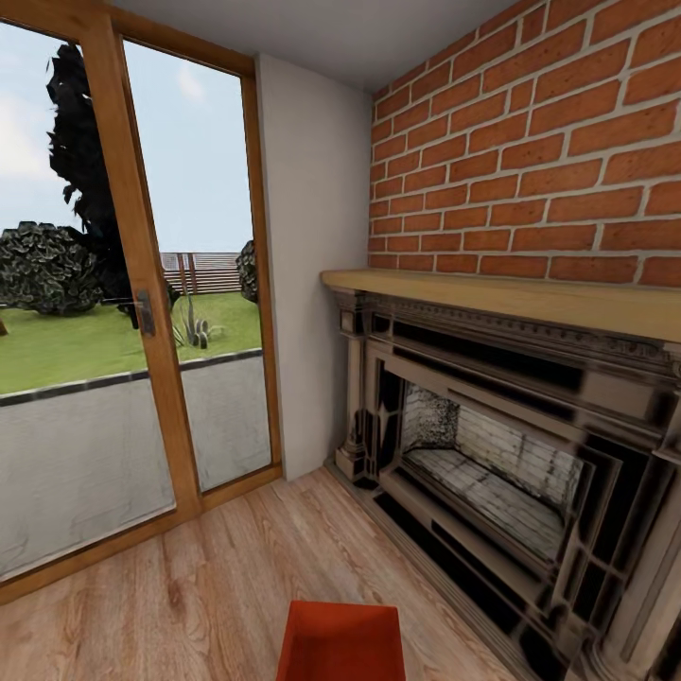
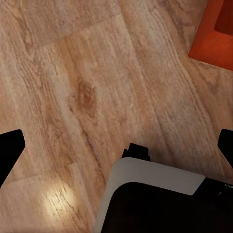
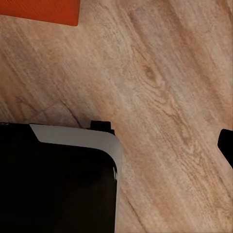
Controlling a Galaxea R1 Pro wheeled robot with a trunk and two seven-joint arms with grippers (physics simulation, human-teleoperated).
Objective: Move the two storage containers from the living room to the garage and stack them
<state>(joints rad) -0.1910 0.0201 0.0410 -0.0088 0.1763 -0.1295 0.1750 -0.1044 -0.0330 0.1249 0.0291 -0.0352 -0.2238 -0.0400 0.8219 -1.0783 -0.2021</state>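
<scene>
Room: the living room, with the wood-framed glass door (image 1: 142, 312) on one side and the brick fireplace (image 1: 501, 445) on the other, over a light wood-plank floor (image 1: 189, 596).

Storage container: one orange-red storage container (image 1: 340, 641) sits on the planks at the foot of the head view, straight ahead of the robot and close in. Each wrist view catches a corner of this same orange-red bin.

Left gripper: the left gripper (image 2: 116, 145) hangs over bare floor with its dark fingertips (image 2: 10, 145) spread far apart and nothing between them. The container (image 2: 213, 34) lies ahead of it and off to one side, well apart.

Right gripper: one dark fingertip (image 3: 226, 145) shows at the picture's edge, so I cannot tell how wide it stands. The container (image 3: 43, 9) lies ahead, apart from it.

Step in hand: by my reading, the approach to the first pick-up; nothing is held yet.

Next move: likely to bring both arms down either side of the bin's walls.

What the views add: the head view gives the room; the wrist views show the white-edged robot base (image 2: 155, 194) over the planks.
</scene>
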